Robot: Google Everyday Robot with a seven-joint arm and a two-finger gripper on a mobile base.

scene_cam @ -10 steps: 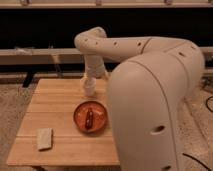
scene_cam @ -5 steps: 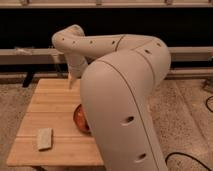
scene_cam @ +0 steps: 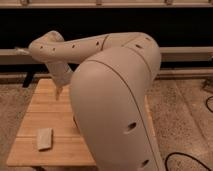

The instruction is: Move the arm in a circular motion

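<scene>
The cream-white arm (scene_cam: 115, 95) of rounded segments with small dark holes fills the middle of the camera view. Its large near segment covers the right half of the wooden table (scene_cam: 37, 112). The arm bends at an elbow (scene_cam: 47, 47) at upper left and runs down to the pale gripper (scene_cam: 59, 91). The gripper hangs high above the table's far left part and holds nothing that I can see.
A pale rectangular block (scene_cam: 45, 138) lies on the table's front left. A speckled floor (scene_cam: 185, 115) surrounds the table, with dark cables (scene_cam: 209, 102) at the right. A dark wall with a pale ledge (scene_cam: 185, 54) runs behind.
The arm has swung left and closer to the camera. The gripper moved from over the red bowl to the table's far left. The arm now hides the bowl.
</scene>
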